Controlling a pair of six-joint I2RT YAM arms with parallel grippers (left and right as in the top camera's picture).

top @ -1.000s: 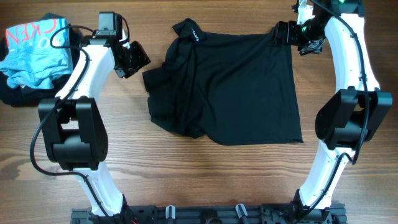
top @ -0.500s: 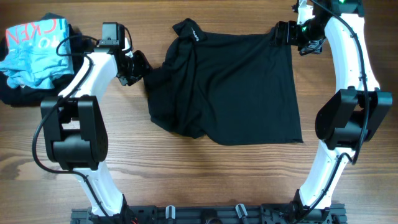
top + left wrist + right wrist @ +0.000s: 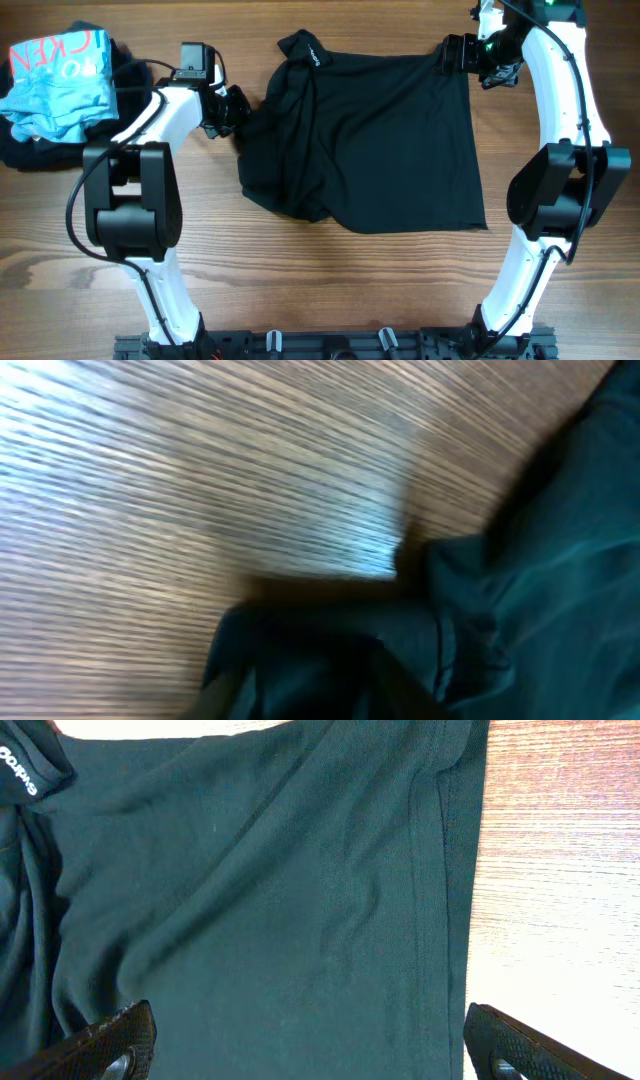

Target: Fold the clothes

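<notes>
Overhead view: the black T-shirt (image 3: 370, 140) is lying spread across the middle of the wooden surface (image 3: 330, 290), its right part flat and its left side bunching into folds, with a collar band bearing small white lettering turned up at the far left corner. The left fingers (image 3: 236, 106) are resting against the shirt's bunched left edge; whether they are clenching fabric cannot be told from this angle. The right fingers (image 3: 452, 52) are hovering well above the shirt's far right corner. A light-blue garment (image 3: 55, 80) with red lettering is lying crumpled at the far left of the surface, on top of a dark cloth (image 3: 22, 152) and well apart from the shirt. Left wrist view: the picture is blurring heavily; dark folds of the T-shirt (image 3: 480, 630) are filling the lower and right portions against bare wood grain (image 3: 200, 480), and the fingers themselves are not distinguishable, so their state cannot be told. Right wrist view: the right fingers (image 3: 110, 1042) are standing released and wide apart, one at each lower corner of the picture, grasping nothing. The T-shirt (image 3: 250, 890) is lying beneath and between them, its stitched edge running down beside the bare wood (image 3: 560, 870), and the lettered band (image 3: 22, 770) is showing at upper left.
</notes>
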